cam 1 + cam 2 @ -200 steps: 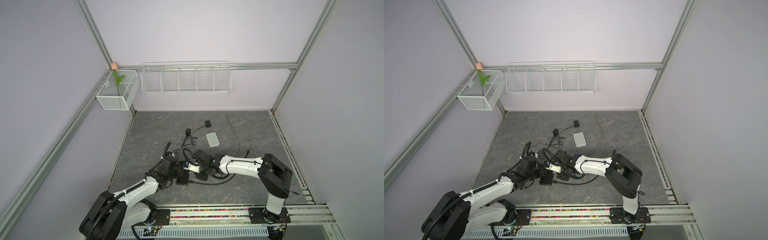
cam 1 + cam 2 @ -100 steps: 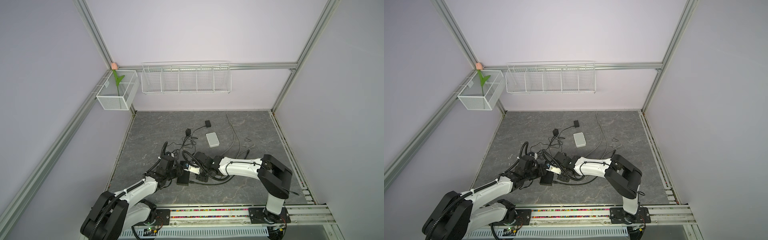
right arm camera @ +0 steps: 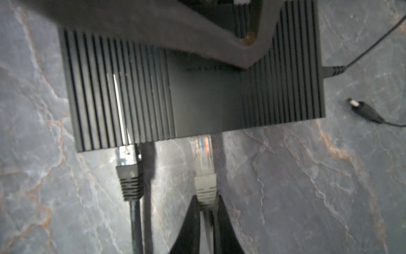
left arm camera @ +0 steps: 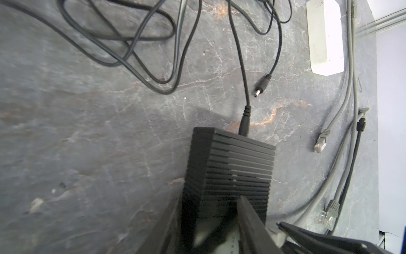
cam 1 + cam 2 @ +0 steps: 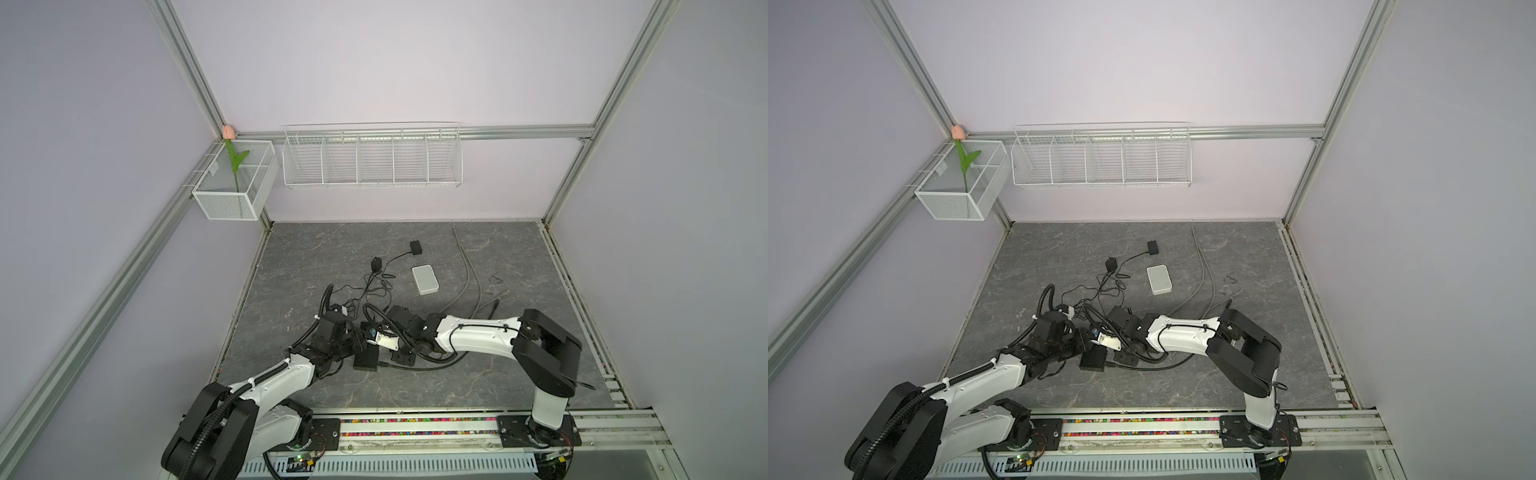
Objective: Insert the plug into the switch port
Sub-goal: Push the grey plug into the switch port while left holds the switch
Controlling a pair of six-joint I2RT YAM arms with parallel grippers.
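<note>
The black ribbed plastic switch box [image 5: 366, 358] lies flat on the dark grey marbled tabletop [image 5: 316, 257], toward the front edge and somewhat left of its middle. The 2 arms meet over it in both top views.

The left gripper [image 4: 211, 222] is clamped on the switch box. In the left wrist view its 2 fingers sit either side of the box's near end. The same gripper shows as a dark blurred shape over the box in the right wrist view.

The right gripper [image 3: 207, 204] is closed on the grey boot of the clear-tipped grey network plug [image 3: 203, 167]. The plug points straight at the port face of the box. Its clear tip reaches that edge, but the view is too dim to tell whether it has entered a port.

Beside it, a black network plug with a metal shell [image 3: 129, 176] is seated in another port of the same face. A thin black power lead [image 3: 334, 70] enters an adjoining side of the box. A loose black barrel plug [image 3: 364, 111] lies on the tabletop near that side, apart from the box.

A small white rectangular box [image 5: 425, 279] lies well apart, nearer the tabletop's middle.
</note>
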